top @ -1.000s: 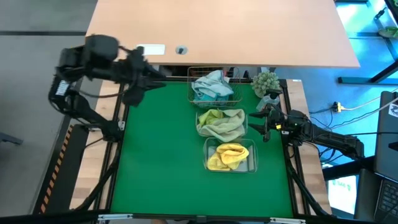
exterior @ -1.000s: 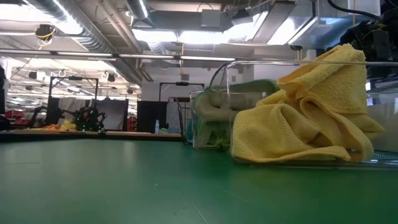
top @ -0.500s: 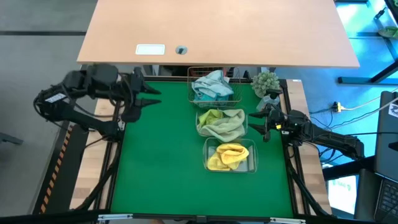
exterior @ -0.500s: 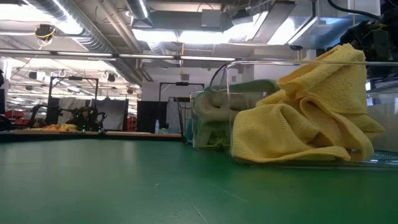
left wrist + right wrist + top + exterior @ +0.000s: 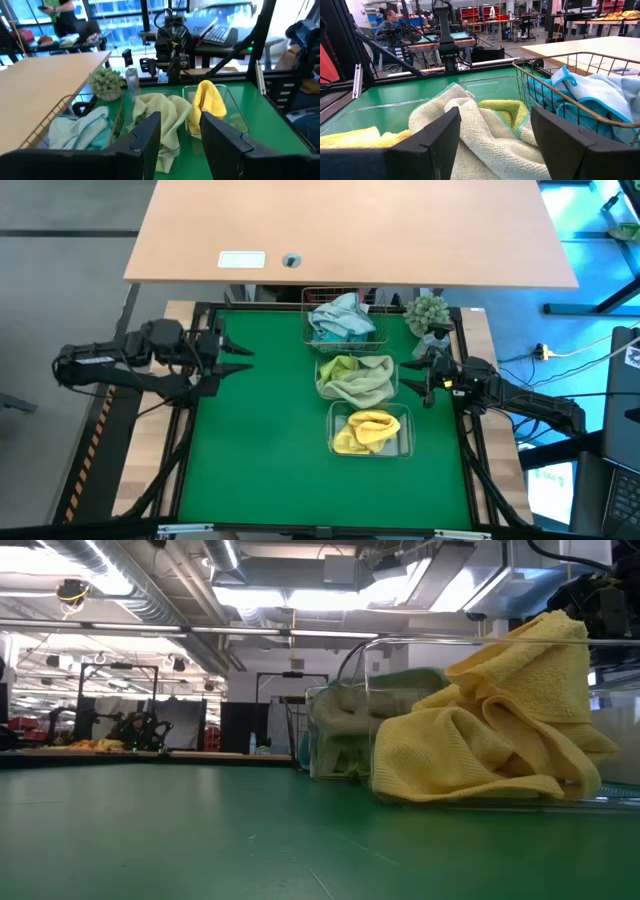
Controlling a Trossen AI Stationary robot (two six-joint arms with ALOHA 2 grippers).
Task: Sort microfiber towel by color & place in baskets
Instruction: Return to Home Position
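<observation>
Three baskets stand in a row on the right half of the green mat. The copper wire basket [image 5: 345,320] holds light blue towels [image 5: 80,131]. The middle clear tub [image 5: 356,379] holds pale green towels [image 5: 485,135]. The near clear tub [image 5: 371,431] holds a yellow towel [image 5: 490,730]. My left gripper [image 5: 243,357] is open at the mat's left edge, pointing at the baskets from well away. My right gripper [image 5: 408,375] is open just right of the middle tub, touching nothing.
A small potted plant [image 5: 428,312] stands right of the wire basket, close behind my right gripper. A tan desk [image 5: 350,230] lies past the far edge. Bare green mat [image 5: 260,440] spreads left of the baskets. People show in the room beyond.
My left arm has drawn back from the far left corner toward the table's near edge and sunk down, its gripper now at the mat's left edge and still open. The right arm and the towels have kept still.
</observation>
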